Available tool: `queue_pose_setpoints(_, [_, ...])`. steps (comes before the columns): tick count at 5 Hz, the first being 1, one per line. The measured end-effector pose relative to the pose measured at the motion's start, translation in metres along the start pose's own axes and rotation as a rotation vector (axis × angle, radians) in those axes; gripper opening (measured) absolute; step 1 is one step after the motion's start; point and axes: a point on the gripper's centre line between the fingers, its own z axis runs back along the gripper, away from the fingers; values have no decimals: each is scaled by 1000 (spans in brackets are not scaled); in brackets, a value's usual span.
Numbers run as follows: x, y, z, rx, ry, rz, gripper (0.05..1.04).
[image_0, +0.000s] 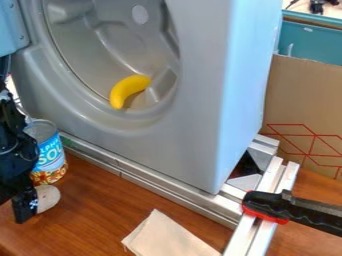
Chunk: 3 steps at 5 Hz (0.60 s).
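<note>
One black gripper (27, 207), apart or together cannot be told, beside a pale rounded object (48, 199) and blue-labelled can (51, 156) at the table's (93, 200) left; yellow banana (127, 90) inside grey drum (83, 42); beige cloth (167, 237) toward the front

Brown wood-grain table (97, 207) under a pale cloth (167, 237), a blue-labelled can (52, 160) and silver metal rails (150, 184)

You have a pale cloth (167, 237) at six o'clock, a black-and-red handle (270, 206) toward four, and a cardboard box (304, 102) at three.
</note>
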Motion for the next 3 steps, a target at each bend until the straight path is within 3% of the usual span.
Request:
queue_pose_setpoints(1, [7, -4, -10, 1, 23, -37, 988])
queue_pose_setpoints(2, [9, -7, -10, -18, 14, -68, 873])
queue_pose_setpoints(3, [7, -12, 1, -28, -28, -92, 622])
